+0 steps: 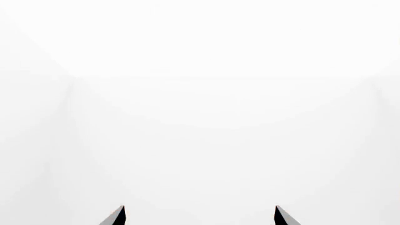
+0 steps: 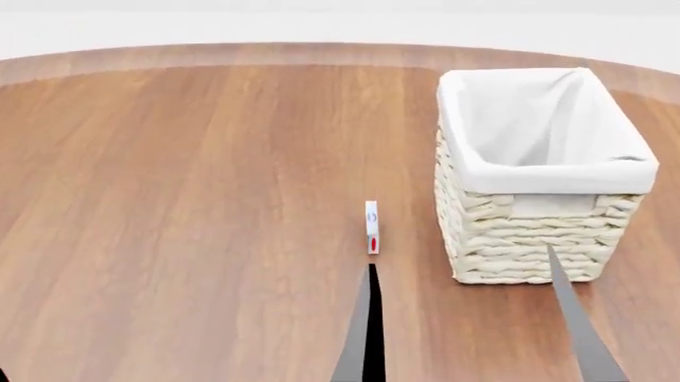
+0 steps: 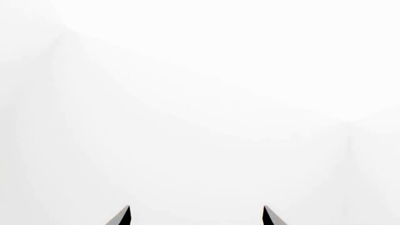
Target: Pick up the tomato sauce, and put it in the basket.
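The basket (image 2: 531, 231) is cream woven wicker with a white cloth lining and stands on the right of the wooden table (image 2: 191, 199); what shows of its inside is bare cloth. The tomato sauce shows in the head view. In the head view, two dark fingers rise from the bottom edge, wide apart; I take them for my right gripper (image 2: 459, 256), open and empty, just in front of the basket. My left gripper (image 1: 200, 207) and my right gripper (image 3: 196, 207) both show spread, empty fingertips against plain white.
The tomato sauce, a small thin white item with a red mark (image 2: 372, 227), lies on the table left of the basket, just beyond the left of the two fingers. The table's curved far edge (image 2: 318, 48) meets a white floor.
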